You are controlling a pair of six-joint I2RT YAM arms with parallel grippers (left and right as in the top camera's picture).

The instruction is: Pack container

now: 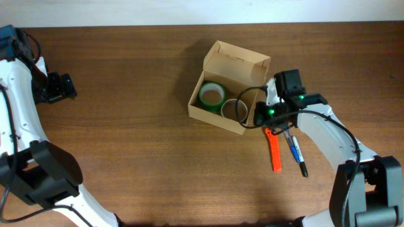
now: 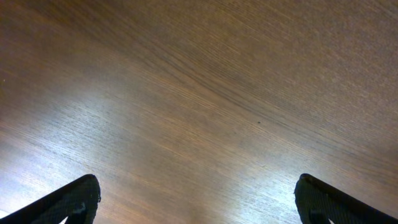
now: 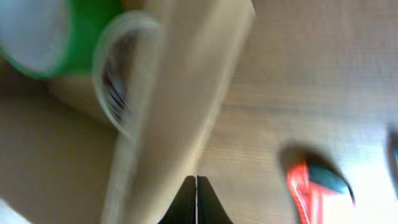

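Note:
The tan cardboard container (image 1: pixel 218 114) stands open at the table's middle right, its flap lid raised at the back. Inside lie a green tape roll (image 1: pixel 212 94) and a clear tape roll (image 1: pixel 236 109). My right gripper (image 1: pixel 257 119) is shut and empty, its tips at the box's right front corner. In the right wrist view, which is blurred, the shut tips (image 3: pixel 196 186) sit by the box wall (image 3: pixel 180 112), with the green roll (image 3: pixel 87 31) and clear roll (image 3: pixel 121 81) beyond. My left gripper (image 1: pixel 60 87) is open at the far left over bare wood (image 2: pixel 199 199).
An orange-red pen, a blue pen and a white marker with a black cap lie on the table right of the box, under my right arm. The orange pen shows blurred in the right wrist view (image 3: pixel 308 190). The table's back edge runs along the top.

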